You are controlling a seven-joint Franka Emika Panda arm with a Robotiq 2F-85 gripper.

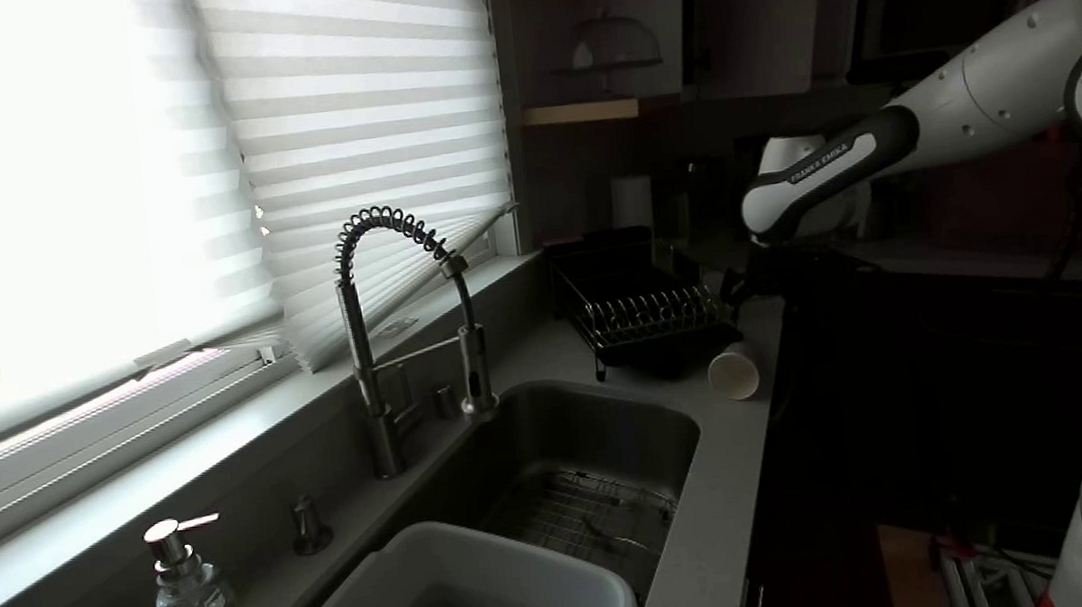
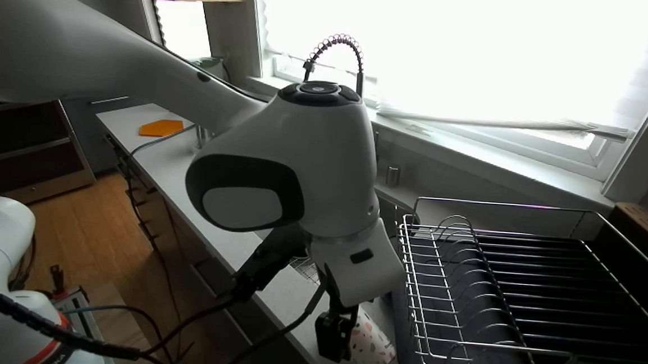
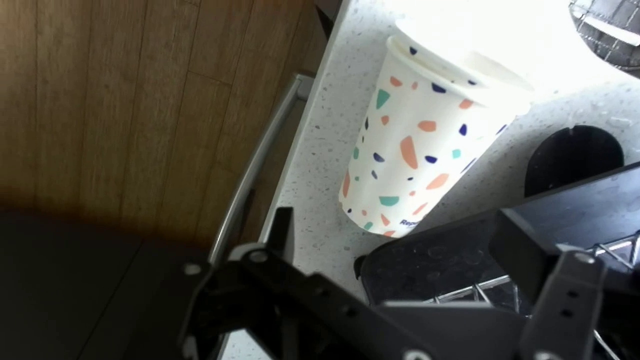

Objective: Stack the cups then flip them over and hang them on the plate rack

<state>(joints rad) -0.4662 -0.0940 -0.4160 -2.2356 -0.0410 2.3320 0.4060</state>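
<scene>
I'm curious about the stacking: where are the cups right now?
In an exterior view, the cups lie on their side on the counter near its edge, right of centre, just in front of the plate rack; the wrist view shows them nested.

In the wrist view, glare hides part of the rims of the cups [image 3: 425, 145]; their count is unclear. The picture's right edge cuts off the plate rack [image 2: 525, 295] in an exterior view.
</scene>
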